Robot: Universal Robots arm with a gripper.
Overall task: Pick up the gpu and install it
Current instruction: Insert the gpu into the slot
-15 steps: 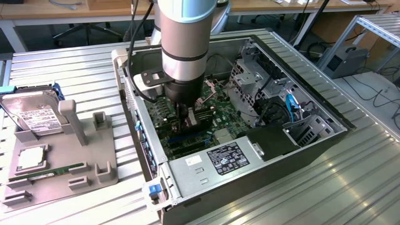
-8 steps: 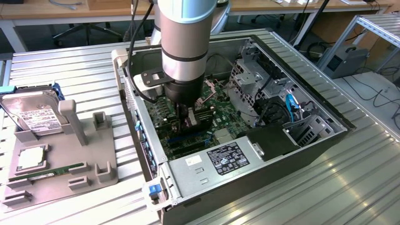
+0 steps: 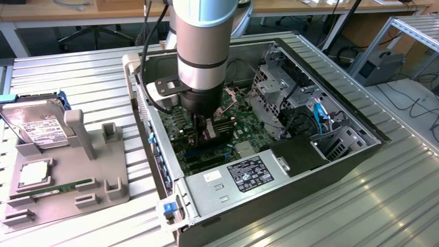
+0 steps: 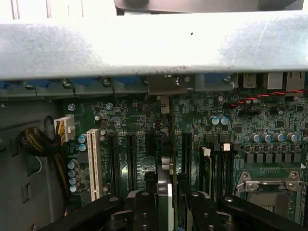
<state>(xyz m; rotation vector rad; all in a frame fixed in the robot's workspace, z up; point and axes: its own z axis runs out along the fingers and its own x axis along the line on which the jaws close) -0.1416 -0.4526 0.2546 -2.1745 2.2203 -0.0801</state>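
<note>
The arm reaches down into the open computer case (image 3: pixel 357 139), over the green motherboard (image 3: pixel 237 116). My gripper (image 3: pixel 205 131) is shut on the gpu (image 3: pixel 214 129), a thin dark card held upright just above the board. In the wrist view the gpu (image 4: pixel 165 180) appears edge-on between the black fingers (image 4: pixel 144 209), running toward the case's rear wall. Its silvery end bracket (image 4: pixel 166 85) sits at that wall. The card's lower edge lies along the dark expansion slots (image 4: pixel 149 144); whether it is seated in one I cannot tell.
A grey fixture (image 3: pixel 103 180) at the exterior view's left carries a hard drive (image 3: pixel 41 128), a processor (image 3: pixel 34 174) and a green memory stick (image 3: pixel 58 186). Inside the case are the power supply (image 3: pixel 250 175), drive cages (image 3: pixel 281 87), a white slot (image 4: pixel 94 163) and the CPU socket (image 4: pixel 272 185).
</note>
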